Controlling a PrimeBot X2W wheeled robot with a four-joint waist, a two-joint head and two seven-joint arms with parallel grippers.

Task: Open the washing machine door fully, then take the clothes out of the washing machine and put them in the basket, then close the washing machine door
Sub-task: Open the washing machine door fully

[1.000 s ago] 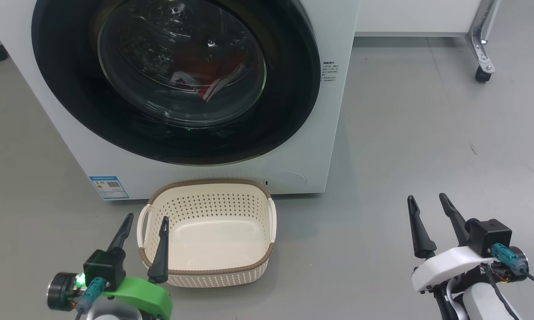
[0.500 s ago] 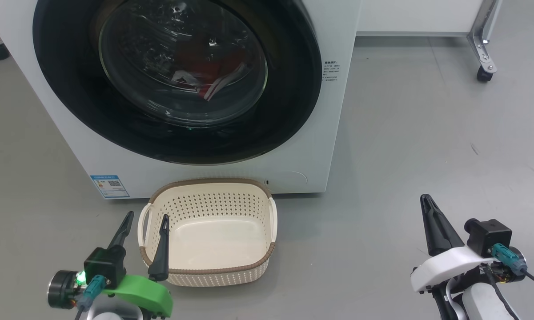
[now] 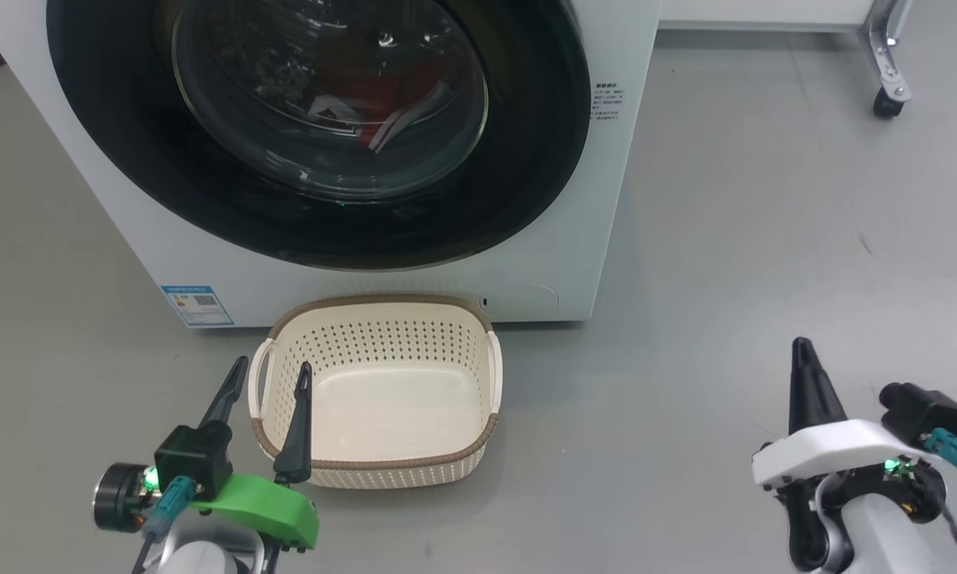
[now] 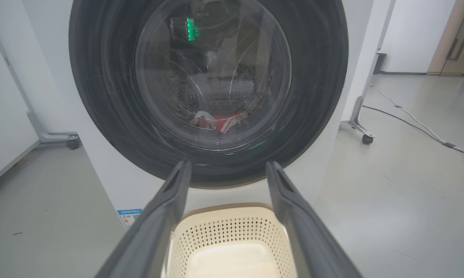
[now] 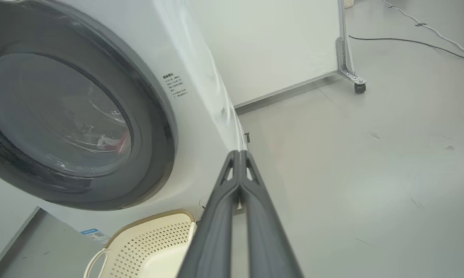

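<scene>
All three steps lie ahead: the washing machine door (image 3: pixel 526 175) sits shut on the washing machine (image 3: pixel 602 231), red clothes (image 3: pixel 366 92) lie behind its glass, the basket (image 3: pixel 398 476) waits empty on the floor out front, left fingers (image 3: pixel 293 430) spread wide, right fingers (image 3: pixel 811 395) pinched together on nothing.

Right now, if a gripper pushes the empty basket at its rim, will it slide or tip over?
Probably light: the basket is perforated plastic and holds nothing. It would likely slide on the smooth grey floor rather than tip, since it looks wide and low. Its walls may flex a little under a pinch.
</scene>
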